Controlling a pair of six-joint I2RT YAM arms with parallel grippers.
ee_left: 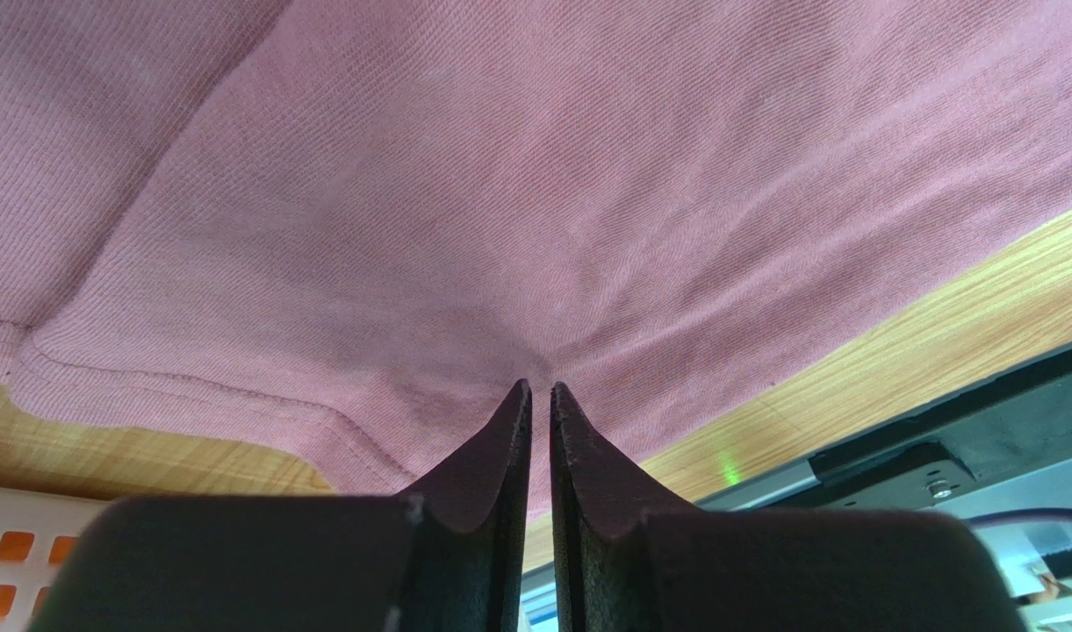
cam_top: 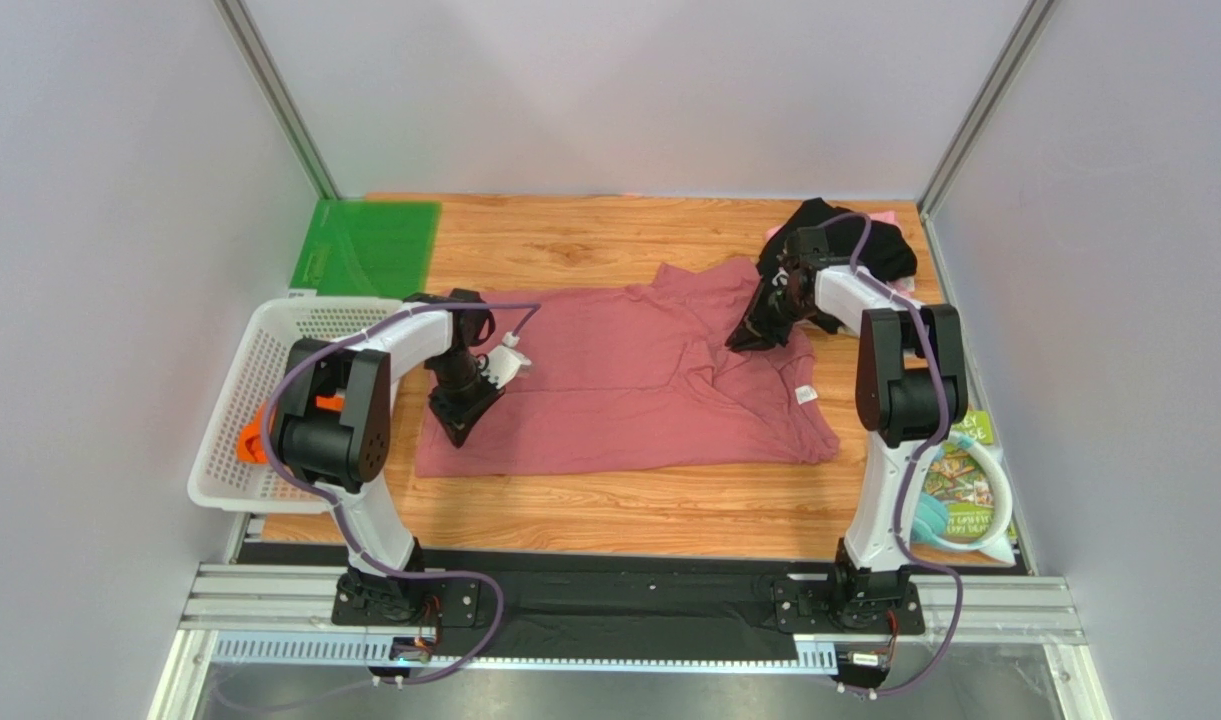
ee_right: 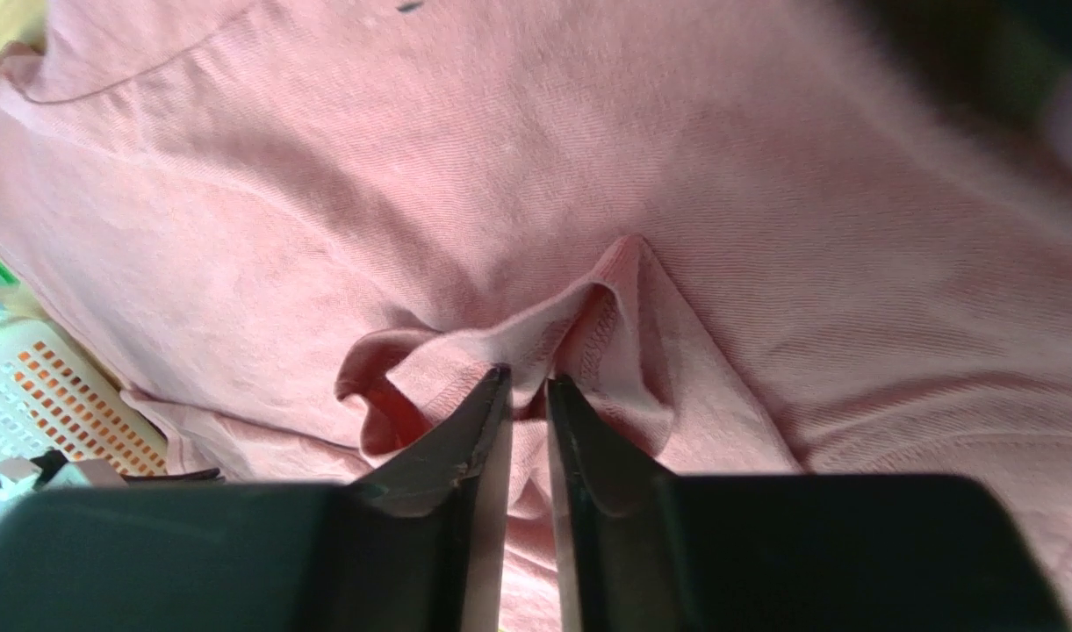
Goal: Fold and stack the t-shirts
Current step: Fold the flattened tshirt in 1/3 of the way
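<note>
Step in hand (judged): later fold of the dusty-rose t-shirt (cam_top: 631,390), which is lying mid-table (cam_top: 601,518) w/ its near side already folded over. No folded stack showing yet, so task is looking early.

L gripper (ee_left: 541,390) is gripping cloth just inside the shirt's L hem. Fingers are sitting narrow, fabric puckering at the tips.
R gripper (ee_right: 528,378) is working at the shirt's far-R part. Fingers are narrow w/ a raised ridge of hemmed cloth betw. the tips; am reading that as about to close, not yet a grip.

Next move (judged): is calling for both arms lifting together and carrying the held edges across w/o stretching or dropping the R pinch. Am suggesting a grip check before pulling.

Edges / room:
- Basket (cam_top: 226,435) is sitting just beside the shirt's L edge, so little slack for the L arm outward.
- Black t-shirt (cam_top: 834,225) is lying heaped at far-R corner, just behind the R gripper; snag risk.
- Bare wood is showing along near edge and far centre, so inward travel is looking free.
- Green mat (cam_top: 368,248) at far L is well apart.
</note>
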